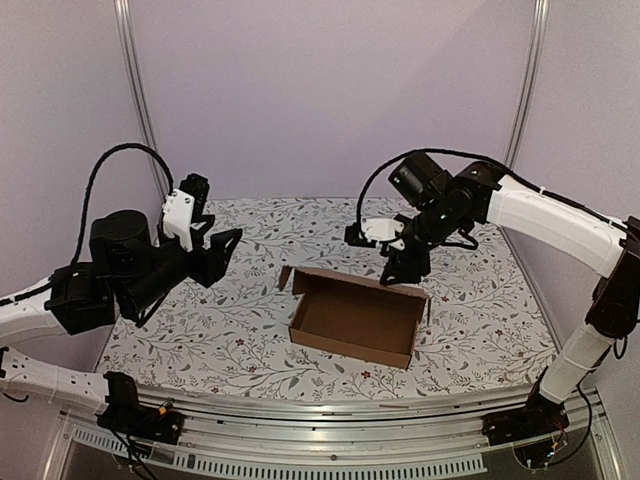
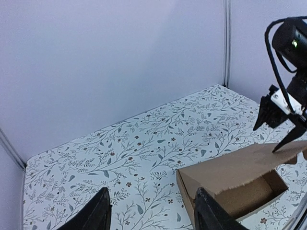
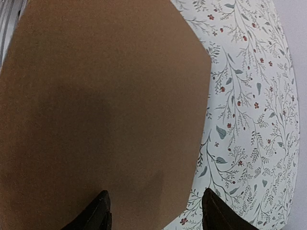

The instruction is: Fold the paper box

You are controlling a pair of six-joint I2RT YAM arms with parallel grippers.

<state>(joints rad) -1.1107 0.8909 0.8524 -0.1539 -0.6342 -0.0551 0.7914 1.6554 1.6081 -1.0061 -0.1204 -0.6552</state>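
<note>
The paper box (image 1: pixel 355 322) is a shallow brown cardboard tray in the middle of the table, with its lid flap raised along the far side. My right gripper (image 1: pixel 400 270) is open and sits at the flap's upper edge. In the right wrist view the cardboard (image 3: pixel 105 96) fills the area past my open right gripper (image 3: pixel 156 211). My left gripper (image 1: pixel 225 250) is open and empty, raised to the left of the box. The left wrist view shows my left gripper (image 2: pixel 151 211), the box (image 2: pixel 240 182) and the right gripper (image 2: pixel 283 129) on the flap.
The floral tablecloth (image 1: pixel 200 340) covers the table. Lilac walls with metal posts (image 1: pixel 140 100) close in the back and sides. A metal rail (image 1: pixel 330 440) runs along the near edge between the arm bases.
</note>
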